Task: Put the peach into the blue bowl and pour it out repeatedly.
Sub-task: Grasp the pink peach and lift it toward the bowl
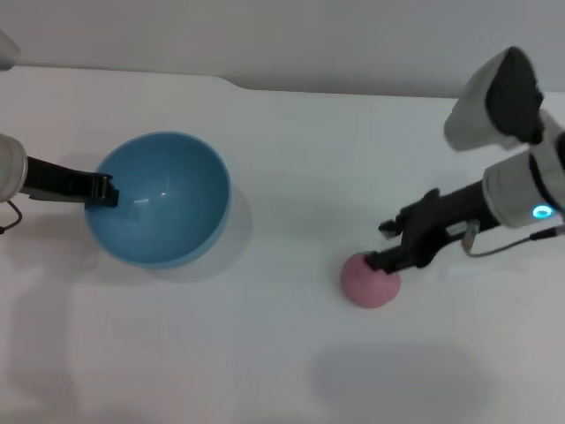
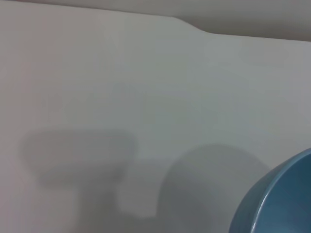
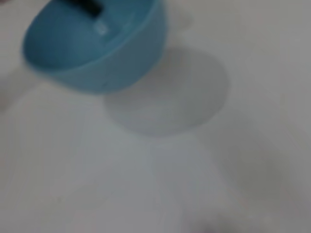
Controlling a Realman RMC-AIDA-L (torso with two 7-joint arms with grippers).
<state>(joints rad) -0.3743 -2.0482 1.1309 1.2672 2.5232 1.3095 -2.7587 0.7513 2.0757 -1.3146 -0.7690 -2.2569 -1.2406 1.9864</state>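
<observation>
1. Peach: on the table, touching the right gripper tips; jaws part open. Likely light, round, prone to roll; grip across its middle.
2. Bowl: empty, tilted, rim pinched in left gripper; glossy, probably slippery.

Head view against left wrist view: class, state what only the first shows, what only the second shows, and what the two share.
Only the head view shows the peach, the right gripper at it, and the left gripper on the bowl's rim. Only the left wrist view shows the bowl's outer wall close up, above its shadow. Both show the bowl and the white table.
</observation>
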